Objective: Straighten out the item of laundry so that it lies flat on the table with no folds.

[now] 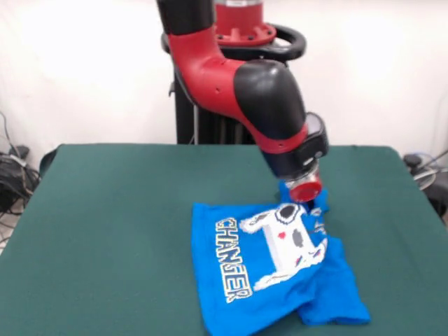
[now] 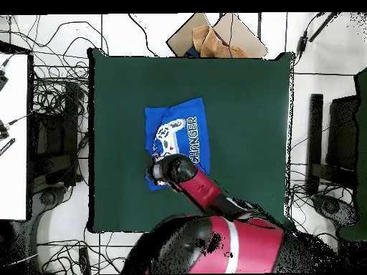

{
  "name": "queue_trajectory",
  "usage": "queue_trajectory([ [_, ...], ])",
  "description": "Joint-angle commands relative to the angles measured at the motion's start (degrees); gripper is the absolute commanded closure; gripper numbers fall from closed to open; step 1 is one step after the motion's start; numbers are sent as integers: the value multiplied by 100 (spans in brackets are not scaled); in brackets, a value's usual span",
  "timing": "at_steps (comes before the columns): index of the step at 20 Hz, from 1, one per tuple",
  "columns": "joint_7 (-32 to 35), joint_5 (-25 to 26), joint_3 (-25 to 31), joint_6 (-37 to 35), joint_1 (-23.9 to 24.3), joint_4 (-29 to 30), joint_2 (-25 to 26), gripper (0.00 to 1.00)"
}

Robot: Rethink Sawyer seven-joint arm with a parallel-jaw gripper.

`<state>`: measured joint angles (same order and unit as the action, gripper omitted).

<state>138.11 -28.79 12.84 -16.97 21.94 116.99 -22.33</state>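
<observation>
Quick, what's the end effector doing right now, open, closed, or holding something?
End effector: down at the far edge of the blue T-shirt; its fingers are hidden, so open, closed or holding cannot be told.

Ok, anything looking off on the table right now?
Yes: the bright blue T-shirt is not flat. One side is bunched and folded over beside the white controller print, under the robot's tool, hiding part of the lettering. Nothing else on the dark green felt table stands out.
</observation>
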Motion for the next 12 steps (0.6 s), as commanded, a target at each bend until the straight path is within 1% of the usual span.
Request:
queue_trajectory([
  [1, 1220, -422, 1387, 598, 332, 1172, 487, 100],
  [5, 1242, -358, 1374, 599, 332, 1166, 504, 100],
  [7, 1195, -347, 1225, 487, 236, 1054, 468, 100],
  [8, 1202, -365, 988, 356, 26, 922, 380, 100],
  [9, 1193, -385, 873, 263, -63, 834, 353, 100],
  [12, 929, -291, 868, 109, 74, 712, 395, 100],
])
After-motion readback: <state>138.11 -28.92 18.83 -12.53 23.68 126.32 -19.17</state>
